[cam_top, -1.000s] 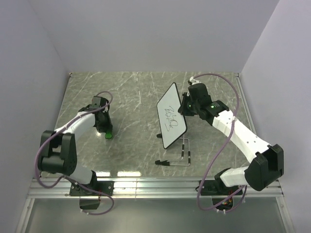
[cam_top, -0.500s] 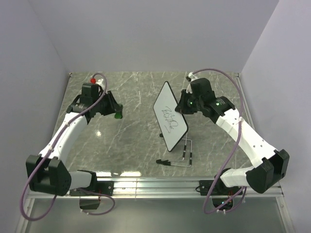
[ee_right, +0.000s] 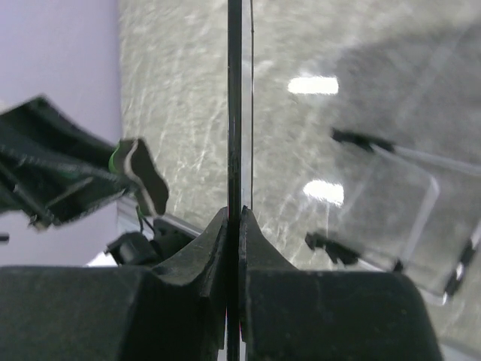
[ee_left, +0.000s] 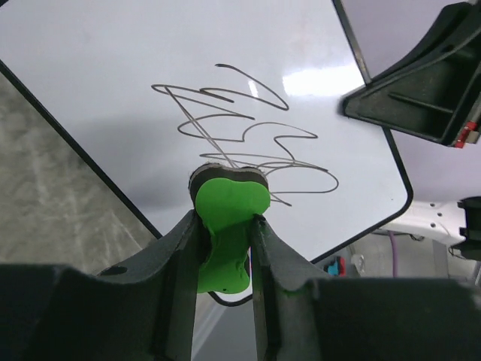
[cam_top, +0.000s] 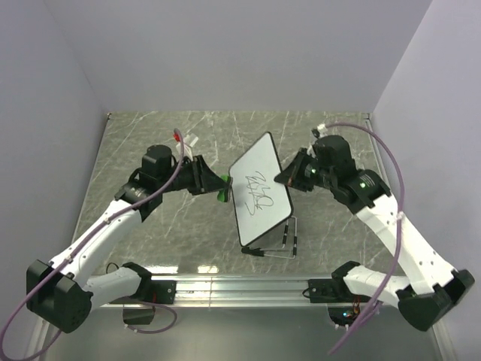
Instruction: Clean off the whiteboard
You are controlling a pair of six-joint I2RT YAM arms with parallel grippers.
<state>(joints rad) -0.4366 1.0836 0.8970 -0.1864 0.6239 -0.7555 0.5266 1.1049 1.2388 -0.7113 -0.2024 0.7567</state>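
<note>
The whiteboard (cam_top: 260,200) hangs tilted above the table, its face with black scribbles (ee_left: 248,128) turned toward the left arm. My right gripper (cam_top: 289,179) is shut on its right rim. In the right wrist view the board (ee_right: 234,113) shows edge-on, pinched between the jaws of that gripper (ee_right: 234,214). My left gripper (cam_top: 219,183) is shut on a green eraser (ee_left: 228,214) whose dark felt pad points at the lower scribbles. In the right wrist view the eraser (ee_right: 144,179) stands a short way off the board's face.
A thin metal-rod stand (cam_top: 276,242) with black feet sits on the grey marble table (cam_top: 150,143) below the board. Pale walls close the left, back and right sides. An aluminium rail (cam_top: 225,286) runs along the near edge.
The left arm carried the green eraser up from the left of the table and across to the board's face. The right arm lifted the board and tipped it toward the left arm.
</note>
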